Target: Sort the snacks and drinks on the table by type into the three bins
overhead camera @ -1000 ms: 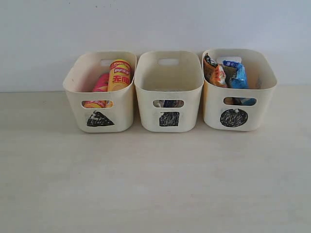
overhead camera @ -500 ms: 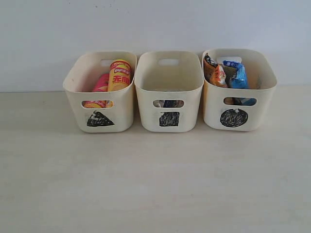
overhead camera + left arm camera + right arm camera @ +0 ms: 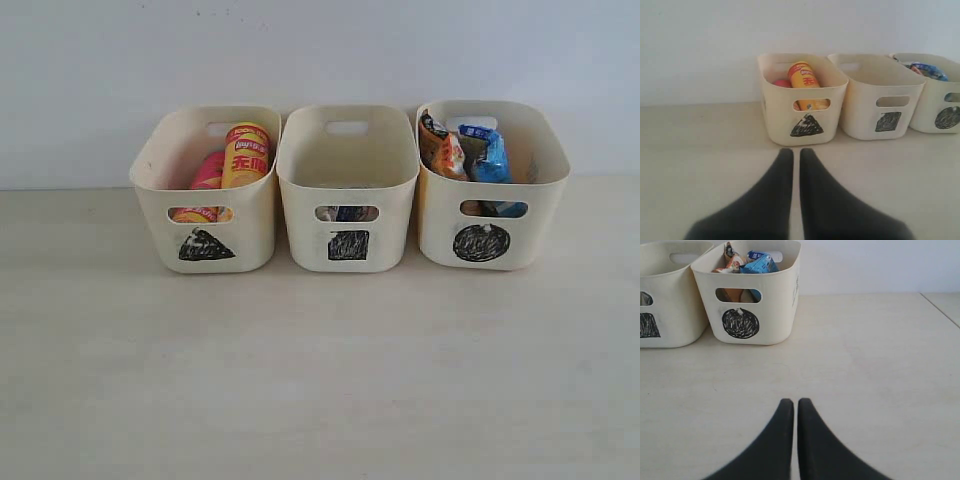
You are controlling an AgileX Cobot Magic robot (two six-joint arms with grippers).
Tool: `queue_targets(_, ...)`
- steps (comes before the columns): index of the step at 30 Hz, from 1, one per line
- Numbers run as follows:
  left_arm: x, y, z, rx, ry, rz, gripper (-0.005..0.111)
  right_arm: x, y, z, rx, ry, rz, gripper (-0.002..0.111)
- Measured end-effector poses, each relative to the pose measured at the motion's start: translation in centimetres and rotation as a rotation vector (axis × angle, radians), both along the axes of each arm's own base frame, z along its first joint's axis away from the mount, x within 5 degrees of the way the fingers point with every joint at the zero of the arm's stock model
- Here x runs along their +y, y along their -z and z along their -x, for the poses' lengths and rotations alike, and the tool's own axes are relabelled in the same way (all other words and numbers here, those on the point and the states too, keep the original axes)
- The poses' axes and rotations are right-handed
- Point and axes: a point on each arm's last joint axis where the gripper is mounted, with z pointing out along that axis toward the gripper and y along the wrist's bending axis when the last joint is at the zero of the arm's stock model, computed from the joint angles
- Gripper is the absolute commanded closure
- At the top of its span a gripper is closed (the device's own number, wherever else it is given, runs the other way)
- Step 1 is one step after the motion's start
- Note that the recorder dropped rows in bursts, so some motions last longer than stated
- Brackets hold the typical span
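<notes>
Your table (image 3: 320,380) shows no loose item in any of the three views, so by my reading the sorting is at its last step or already done. The three bins stand in a row at the far side of it, close beside one another. The triangle bin (image 3: 250,235) holds the two chip tubes, the yellow tube (image 3: 246,155) leaning upright above the rim and the pink tube (image 3: 209,170) just beside it, lower. The circle bin (image 3: 440,235) holds the foil packets, the orange-white packet (image 3: 447,152) and the blue packet (image 3: 487,155) both poking above the rim. The square bin (image 3: 300,235) between them looks bare from above. You see the drinks (image 3: 350,213) only as a dark and blue sliver through the opening in its front wall, too little to count. Your left gripper (image 3: 796,155) and right gripper (image 3: 795,405) both hover over bare table with fingers pressed nearly together, holding nothing. The next move calls for no grasp. Check the square bin's contents if you can, then park both arms clear of the bins.
</notes>
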Motion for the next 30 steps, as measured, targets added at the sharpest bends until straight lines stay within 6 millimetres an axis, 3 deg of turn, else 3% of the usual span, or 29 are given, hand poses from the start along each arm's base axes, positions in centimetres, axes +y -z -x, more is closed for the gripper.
queue_targets(7,0.4,1.5,-0.4,0.028,-0.102,-0.023,0.103,0.0,0.0,0.0,0.0,0.0,0.0,0.108)
queue_targets(13,0.8,4.5,-1.0,0.078,-0.171,-0.043,0.103,0.0,0.0,0.0,0.0,0.0,0.0,0.108)
queue_targets(30,1.2,4.6,-1.0,0.083,-0.25,-0.042,0.103,0.0,0.0,0.0,0.0,0.0,0.0,0.108)
